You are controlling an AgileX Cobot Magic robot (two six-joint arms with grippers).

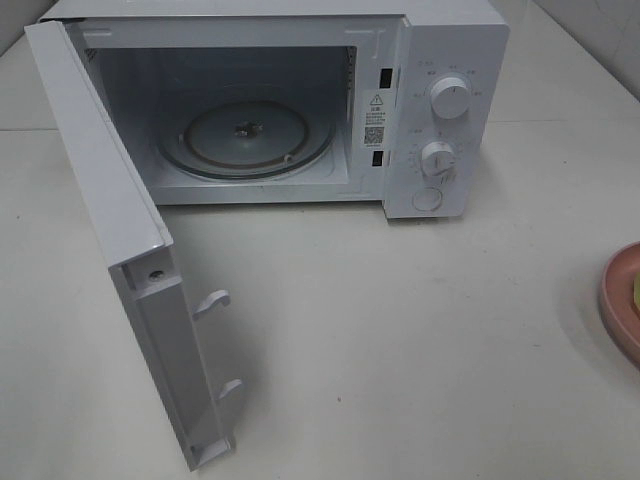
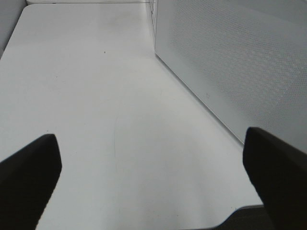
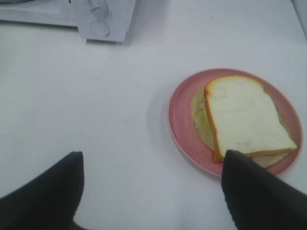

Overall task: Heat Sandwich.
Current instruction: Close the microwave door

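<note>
left gripper (image 2: 153, 177): jaws spread wide, dark fingers (image 2: 29, 177) at both frame edges, nothing between | right gripper (image 3: 151, 189): jaws parted wide, empty, angled downward | arms: out of exterior high view

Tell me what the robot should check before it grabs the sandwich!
1. Microwave door open: ok.
2. Glass turntable bare, ready for food: ok.
3. Sandwich resting on the pink plate: ok.
4. Right hand open, holding nothing: ok.
5. Left hand open, beside the door, clear of the microwave opening: ok.
6. Right hand centred on the sandwich: not ok, sandwich sits off to one finger's side.
</note>
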